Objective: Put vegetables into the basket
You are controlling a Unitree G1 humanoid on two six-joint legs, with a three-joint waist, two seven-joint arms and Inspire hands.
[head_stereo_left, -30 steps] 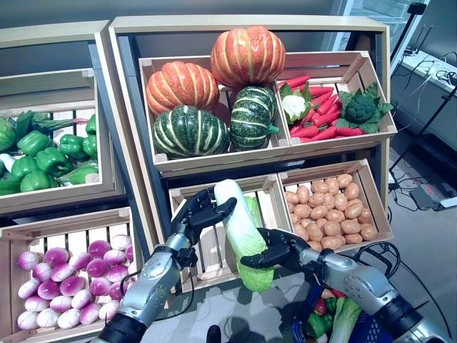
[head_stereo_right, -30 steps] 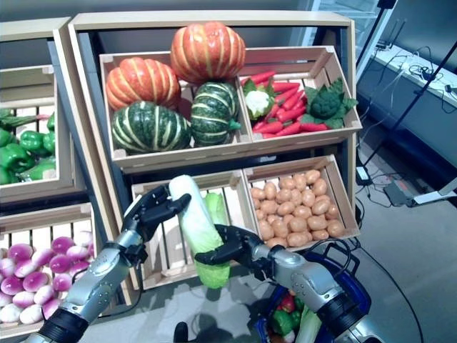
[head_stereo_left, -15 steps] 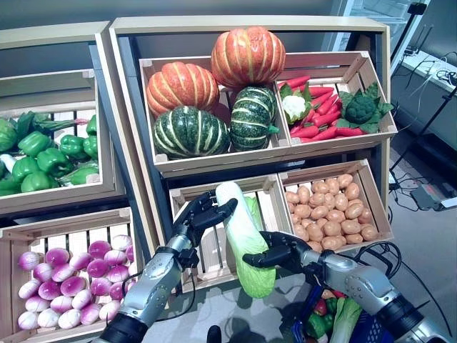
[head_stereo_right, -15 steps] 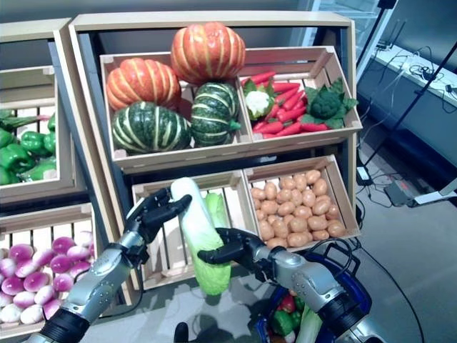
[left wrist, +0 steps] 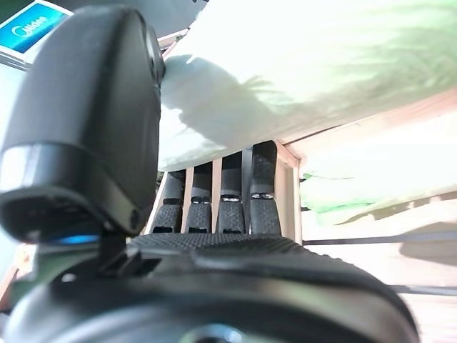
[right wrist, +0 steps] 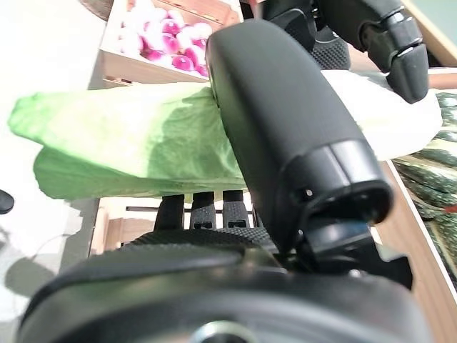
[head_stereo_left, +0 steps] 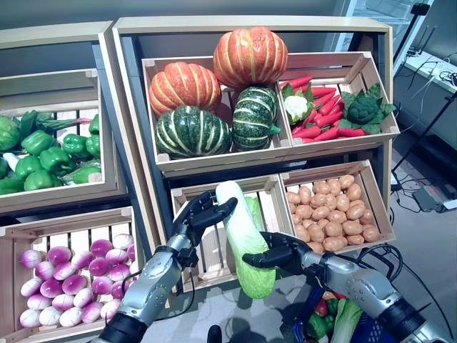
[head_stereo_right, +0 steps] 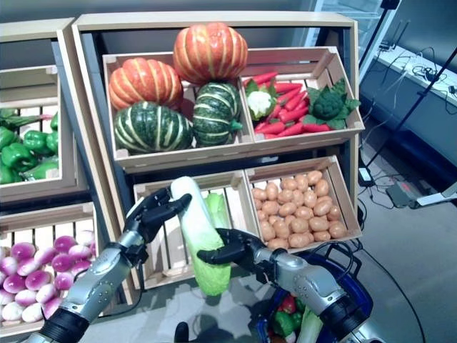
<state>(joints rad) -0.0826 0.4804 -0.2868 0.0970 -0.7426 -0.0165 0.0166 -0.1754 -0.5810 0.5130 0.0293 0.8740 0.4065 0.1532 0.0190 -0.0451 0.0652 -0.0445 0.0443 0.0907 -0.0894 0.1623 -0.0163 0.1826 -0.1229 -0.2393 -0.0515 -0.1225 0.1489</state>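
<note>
A long napa cabbage [head_stereo_left: 243,236], white at the top and green at the bottom, hangs tilted in front of the lower middle crate [head_stereo_left: 214,261]. My left hand [head_stereo_left: 194,218] grips its white upper end; thumb and fingers close on the cabbage [left wrist: 300,71] in the left wrist view. My right hand [head_stereo_left: 282,251] holds the leafy lower half, thumb over and fingers under the cabbage [right wrist: 121,143]. The blue basket [head_stereo_right: 355,286] sits at the lower right under my right arm, with several vegetables inside.
A second cabbage [head_stereo_left: 255,213] lies in the crate behind. Potatoes [head_stereo_left: 332,214] fill the crate to the right. Pumpkins [head_stereo_left: 214,93], chillies and broccoli [head_stereo_left: 360,108] are above; green peppers [head_stereo_left: 50,157] and purple turnips [head_stereo_left: 71,279] fill the left crates.
The cabbage sank slightly a second ago and has since stayed still in both hands. The whole picture shifted a little, so the camera moved.
</note>
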